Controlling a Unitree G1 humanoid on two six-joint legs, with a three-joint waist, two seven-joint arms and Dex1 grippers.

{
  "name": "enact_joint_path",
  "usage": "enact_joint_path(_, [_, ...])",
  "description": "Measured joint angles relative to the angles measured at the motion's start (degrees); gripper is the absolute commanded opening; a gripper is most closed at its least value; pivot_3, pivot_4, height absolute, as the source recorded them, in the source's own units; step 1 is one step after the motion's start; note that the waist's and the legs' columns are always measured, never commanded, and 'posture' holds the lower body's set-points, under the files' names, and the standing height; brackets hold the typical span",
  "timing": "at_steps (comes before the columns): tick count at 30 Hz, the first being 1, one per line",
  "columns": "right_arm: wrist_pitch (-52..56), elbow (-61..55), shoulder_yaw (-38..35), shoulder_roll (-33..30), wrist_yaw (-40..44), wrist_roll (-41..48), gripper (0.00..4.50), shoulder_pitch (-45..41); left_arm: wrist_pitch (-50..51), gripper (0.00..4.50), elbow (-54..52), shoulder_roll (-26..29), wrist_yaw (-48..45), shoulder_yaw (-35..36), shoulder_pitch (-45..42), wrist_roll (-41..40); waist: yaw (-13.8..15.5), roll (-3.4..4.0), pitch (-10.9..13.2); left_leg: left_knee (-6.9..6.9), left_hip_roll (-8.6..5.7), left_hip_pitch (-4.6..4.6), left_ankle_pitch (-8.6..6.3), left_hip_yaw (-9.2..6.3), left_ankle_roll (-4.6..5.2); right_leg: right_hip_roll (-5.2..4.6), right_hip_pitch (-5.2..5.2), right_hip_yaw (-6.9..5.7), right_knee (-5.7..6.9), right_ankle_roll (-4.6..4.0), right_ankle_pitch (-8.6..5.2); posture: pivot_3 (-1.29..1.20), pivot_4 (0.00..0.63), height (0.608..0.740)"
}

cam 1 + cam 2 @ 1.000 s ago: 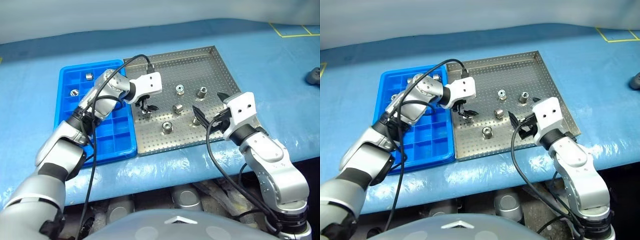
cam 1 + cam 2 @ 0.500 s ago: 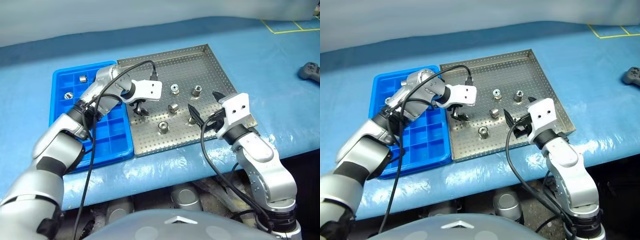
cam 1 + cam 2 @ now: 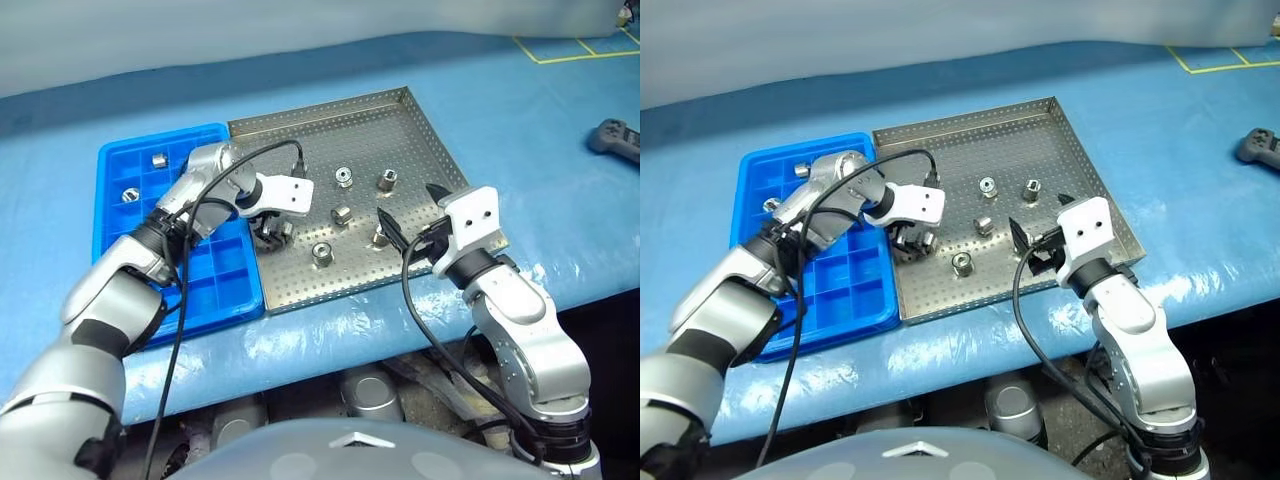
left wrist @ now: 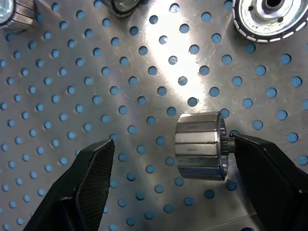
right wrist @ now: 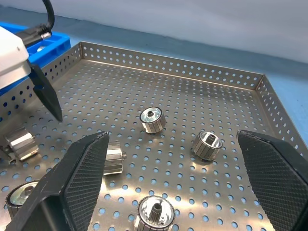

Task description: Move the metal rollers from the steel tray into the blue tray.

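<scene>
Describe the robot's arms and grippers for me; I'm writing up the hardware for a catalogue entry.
Both arms are silver-grey segmented shells with black joints. Each ends in a white boxy wrist block carrying two black wedge-shaped fingers with cross-hatched pads: left gripper, right gripper. A black cable loops along each arm to its wrist block.

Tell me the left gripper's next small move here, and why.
Probably close the left gripper on the roller lying on its side between its open fingers on the steel tray. One finger already sits at the roller's end; the other stands apart. The blue tray holds at least three rollers, so transfers remain.
</scene>
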Motion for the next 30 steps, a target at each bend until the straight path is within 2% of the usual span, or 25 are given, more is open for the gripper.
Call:
enact_joint_path(9, [-0.4,0.2,-0.1,0.2,0.0,0.0,4.5,0.0,-0.6,4.15,0.1,-0.2,0.0,1.1,0.6,0.9,0.0,0.01,0.0,0.1,0.0,0.03,0.0,0.01,0.0,0.0,0.01,0.02,0.13,0.01,-0.01,-0.33,0.15,0.74])
enact_joint_path(15, [-0.7,0.6,-0.1,0.2,0.0,-0.3,4.5,-0.5,1.7,4.15,0.1,-3.0,-2.0,3.4,2.3,-3.7,0.0,0.0,0.0,0.16,-0.01,0.01,0.0,0.01,0.0,0.0,0.0,0.02,0.17,0.02,-0.01,-0.32,0.15,0.74])
enact_joint_path(30, [-1.1,1.2,-0.2,0.8,-0.3,-0.5,4.5,-0.6,0.3,4.15,2.7,-1.4,0.7,3.5,1.3,-2.1,-0.2,0.0,0.0,0.18,-0.01,0.15,0.0,0.07,0.01,0.02,0.01,0.12,0.31,0.02,-0.02,-0.32,0.15,0.74])
